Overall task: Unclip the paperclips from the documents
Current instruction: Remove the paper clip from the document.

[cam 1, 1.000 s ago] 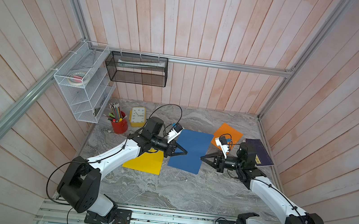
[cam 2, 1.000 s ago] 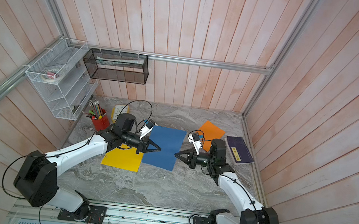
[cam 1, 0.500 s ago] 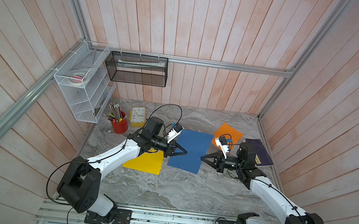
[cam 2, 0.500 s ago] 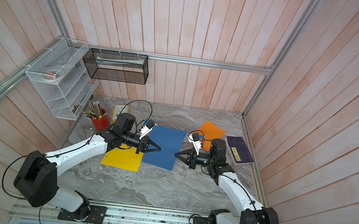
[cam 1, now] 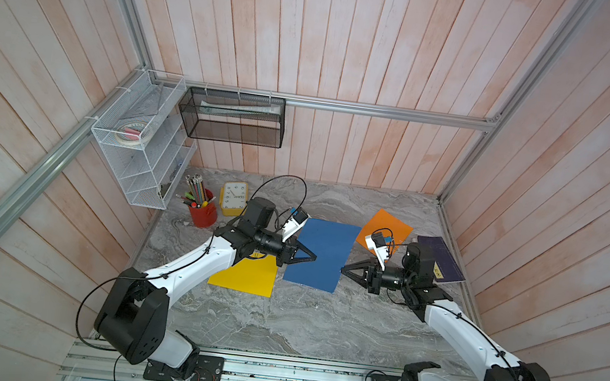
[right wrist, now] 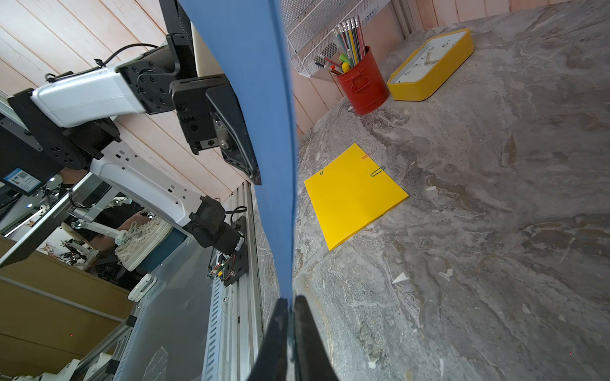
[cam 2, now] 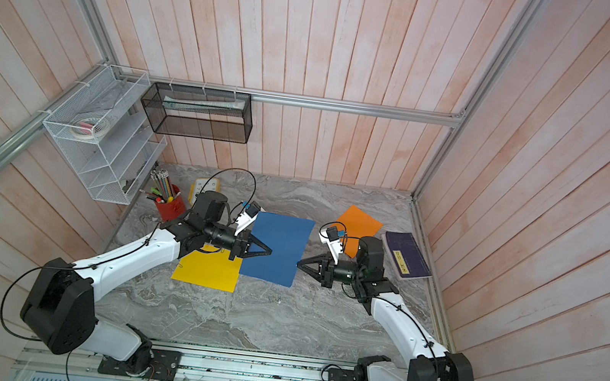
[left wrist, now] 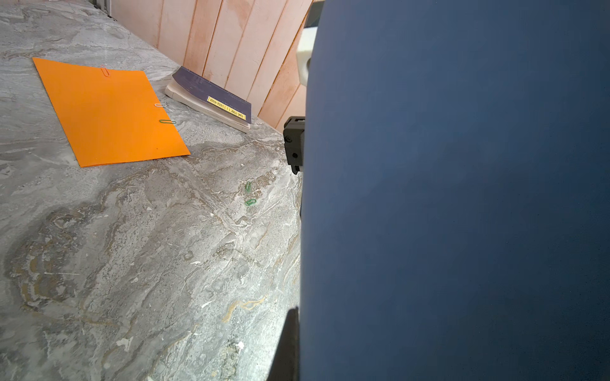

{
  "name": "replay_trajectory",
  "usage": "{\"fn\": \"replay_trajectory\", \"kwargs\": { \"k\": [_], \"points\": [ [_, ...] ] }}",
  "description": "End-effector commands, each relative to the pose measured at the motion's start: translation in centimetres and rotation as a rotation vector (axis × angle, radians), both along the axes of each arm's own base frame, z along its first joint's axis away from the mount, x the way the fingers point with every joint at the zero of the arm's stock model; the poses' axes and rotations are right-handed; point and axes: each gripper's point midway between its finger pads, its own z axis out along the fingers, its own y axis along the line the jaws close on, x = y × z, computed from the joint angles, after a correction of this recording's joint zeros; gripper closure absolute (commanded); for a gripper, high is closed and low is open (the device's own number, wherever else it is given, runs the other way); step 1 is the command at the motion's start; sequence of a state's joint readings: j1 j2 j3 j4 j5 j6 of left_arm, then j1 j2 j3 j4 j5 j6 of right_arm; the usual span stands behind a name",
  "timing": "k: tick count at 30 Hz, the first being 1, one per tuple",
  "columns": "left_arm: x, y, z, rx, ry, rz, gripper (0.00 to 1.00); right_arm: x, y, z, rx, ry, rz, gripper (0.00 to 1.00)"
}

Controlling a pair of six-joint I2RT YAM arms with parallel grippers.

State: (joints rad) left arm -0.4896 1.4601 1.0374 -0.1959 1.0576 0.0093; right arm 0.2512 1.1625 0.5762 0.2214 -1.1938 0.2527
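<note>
Seemingly a third done: both left gripper (cam 1: 313, 260) and right gripper (cam 1: 343, 270) pinched the blue document (cam 1: 324, 248), two green paperclips (left wrist: 248, 187) lay loose near the right fingers (right wrist: 310, 336); orange document (left wrist: 109, 109) and yellow document (right wrist: 353, 198), farther off, carried three each

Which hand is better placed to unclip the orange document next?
Probably right: the orange document, with three paperclips, lies nearest the right hand; the left hand is across the blue document that both hold.
</note>
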Motion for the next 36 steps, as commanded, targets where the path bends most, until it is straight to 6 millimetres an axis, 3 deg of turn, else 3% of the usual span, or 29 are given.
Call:
{"fn": "replay_trajectory", "kwargs": {
  "k": [1,7,15,23,32,36],
  "points": [
    [-0.1,0.4,0.5,0.002,-0.033,0.008,1.00,0.5,-0.3,0.7,-0.009,-0.033,-0.025,0.90],
    [0.0,0.5,0.4,0.007,-0.036,0.013,1.00,1.2,-1.0,0.3,-0.042,-0.018,-0.078,0.91],
    [0.1,0.5,0.1,0.011,-0.036,0.022,1.00,2.6,-3.3,-1.5,-0.093,0.092,-0.249,0.95],
    [0.2,0.5,-0.2,0.015,-0.029,0.025,1.00,3.5,-6.8,-6.1,-0.180,0.317,-0.512,1.00],
    [0.2,0.5,-0.5,0.016,-0.023,0.022,1.00,3.1,-13.0,-12.6,-0.265,0.585,-0.856,1.00],
    [0.1,0.5,-0.5,0.017,-0.023,0.023,1.00,2.9,-14.5,-14.1,-0.292,0.646,-0.932,1.00]
  ]
}}
